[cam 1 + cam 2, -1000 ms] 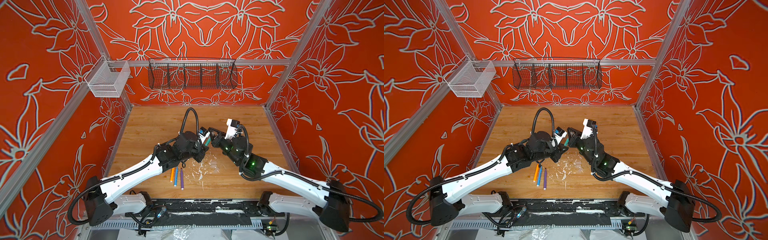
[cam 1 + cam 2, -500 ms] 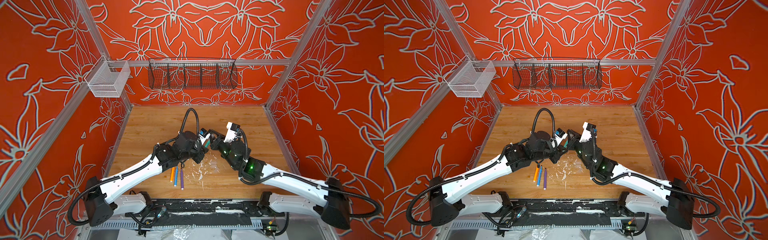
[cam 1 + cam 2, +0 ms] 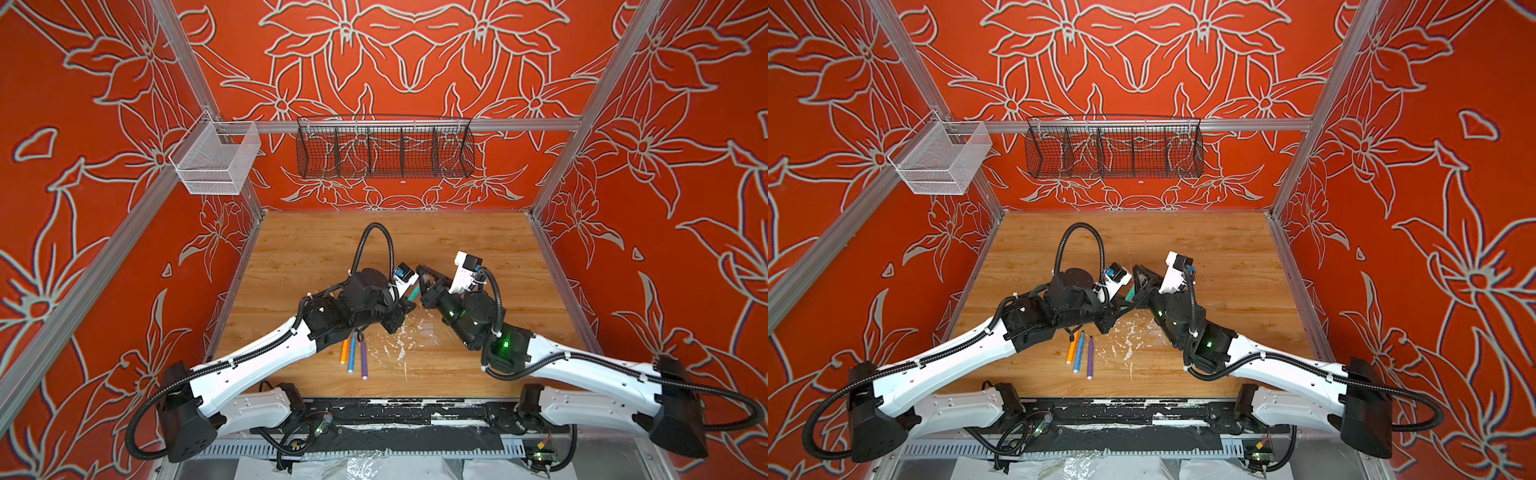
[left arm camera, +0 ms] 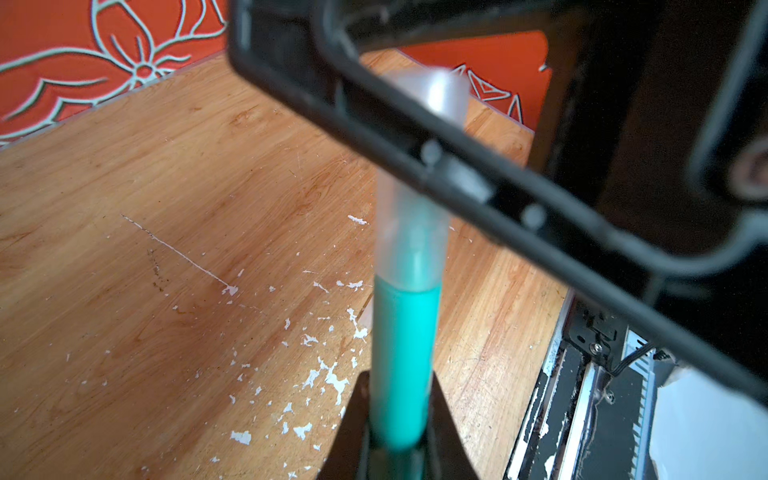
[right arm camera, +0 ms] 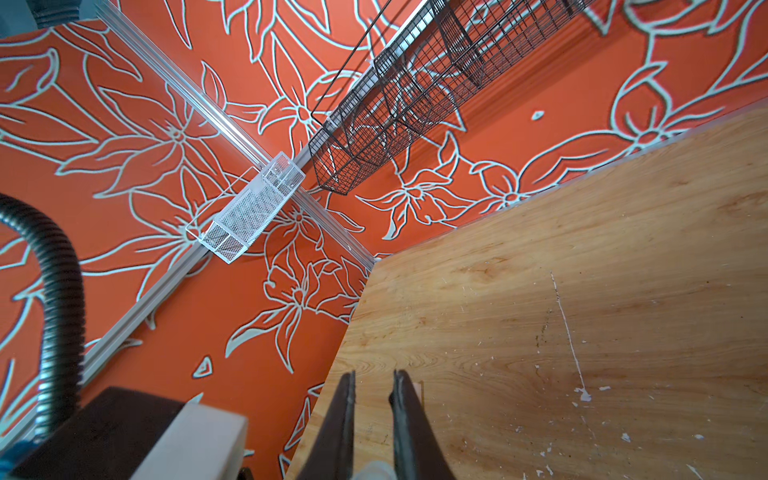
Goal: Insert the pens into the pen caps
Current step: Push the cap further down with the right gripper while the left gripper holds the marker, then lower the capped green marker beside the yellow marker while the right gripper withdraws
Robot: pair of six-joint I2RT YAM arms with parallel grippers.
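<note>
**Wooden table point(image 3: 457, 249) enclosed by orange walls point(image 3: 415, 62), shown in both top views.** The left arm point(image 3: 257, 353) and right arm point(image 3: 582, 365) reach in from the near edge and meet above the table's middle. A black basket point(image 3: 384, 151) hangs on the back wall, and a white basket point(image 3: 216, 160) hangs at the left corner.

The left gripper point(image 4: 399, 436) is closed on the green pen point(image 4: 405, 332), pinching its barrel. The pen points away from the gripper and is held off the table. The right gripper point(image 5: 372, 415) pinches the clear cap point(image 4: 419, 199) between its fingers point(image 5: 340, 424), which stand narrowly apart on it.

In the left wrist view the pen's tip sits inside the cap's open end, with green showing through the clear wall. The cap's middle passes behind a right finger.

Near the front of the table, partly under the left arm, lie the orange pen point(image 3: 344, 353), blue pen point(image 3: 352, 355) and purple pen point(image 3: 363, 361). They lie side by side, just beside white flecks point(image 3: 395, 340).
</note>
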